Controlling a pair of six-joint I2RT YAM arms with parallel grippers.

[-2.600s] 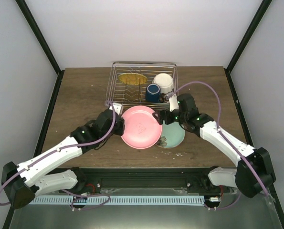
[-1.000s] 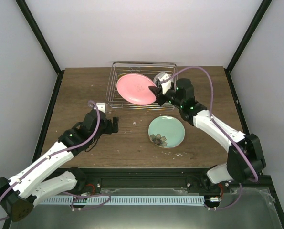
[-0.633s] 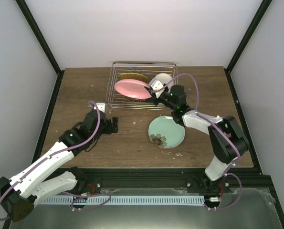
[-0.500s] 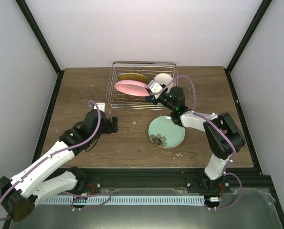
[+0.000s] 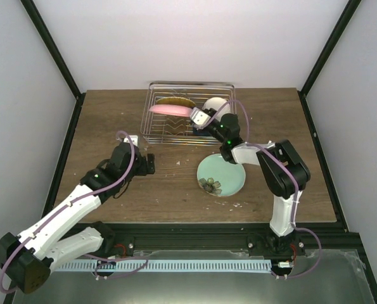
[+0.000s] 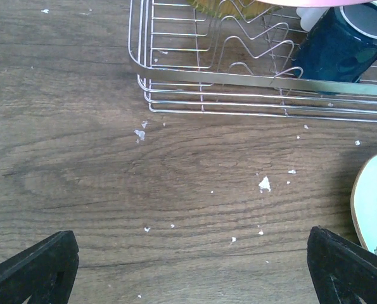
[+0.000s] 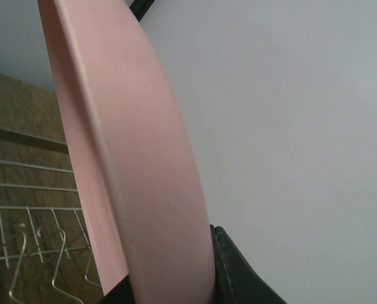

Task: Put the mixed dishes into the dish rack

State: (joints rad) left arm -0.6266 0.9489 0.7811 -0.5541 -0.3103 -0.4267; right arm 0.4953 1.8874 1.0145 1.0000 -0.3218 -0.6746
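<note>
Pink plate (image 5: 170, 109) hangs tilted over the rack (image 5: 147, 120) at upper centre, my right gripper (image 5: 198, 118) pinching its rim. My left gripper (image 6: 189, 266) gapes wide over bare wood, centre-left. Green plate (image 5: 221, 175) lies mid-table.

Even bright diffuse lighting, soft shadows, sharp focus, minimal glare

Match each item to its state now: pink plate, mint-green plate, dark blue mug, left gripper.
Items: 1 pink plate; 2 mint-green plate; 3 dark blue mug; 4 left gripper.
States: A open, empty; B resting in the dish rack, not held; C held by the right gripper; D flat on the table.
Pairs: 1-C, 2-D, 3-B, 4-A.
</note>
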